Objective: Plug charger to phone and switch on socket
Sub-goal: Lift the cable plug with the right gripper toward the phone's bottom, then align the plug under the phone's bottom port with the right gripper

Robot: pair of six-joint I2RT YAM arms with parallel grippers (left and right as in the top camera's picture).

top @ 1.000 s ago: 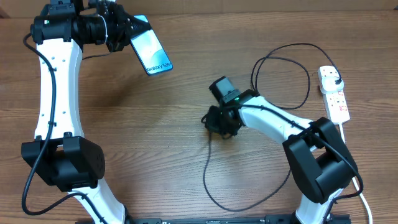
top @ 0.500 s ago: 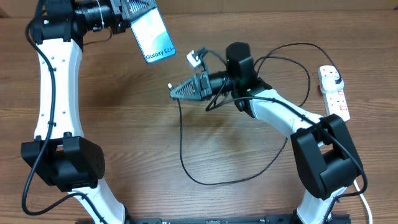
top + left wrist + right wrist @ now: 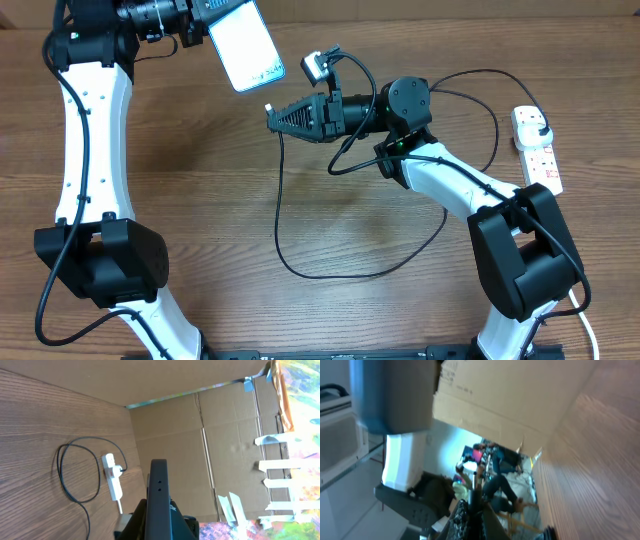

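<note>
Right end effector [image 3: 271, 118] risen toward phone [image 3: 245, 45], pinching charger [image 3: 279, 190], left end effector [image 3: 203, 13] pinching phone (edge-on at wrist)

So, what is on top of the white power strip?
The charger's white plug sits in the end outlet of the socket; the rest looks free. The plug hides that outlet; switch positions are too small to tell.

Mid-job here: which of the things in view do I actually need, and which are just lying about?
Job:
- phone, in the left claw
- charger, tip end in the right claw
- socket

Just there:
- cardboard panels at the back
</note>
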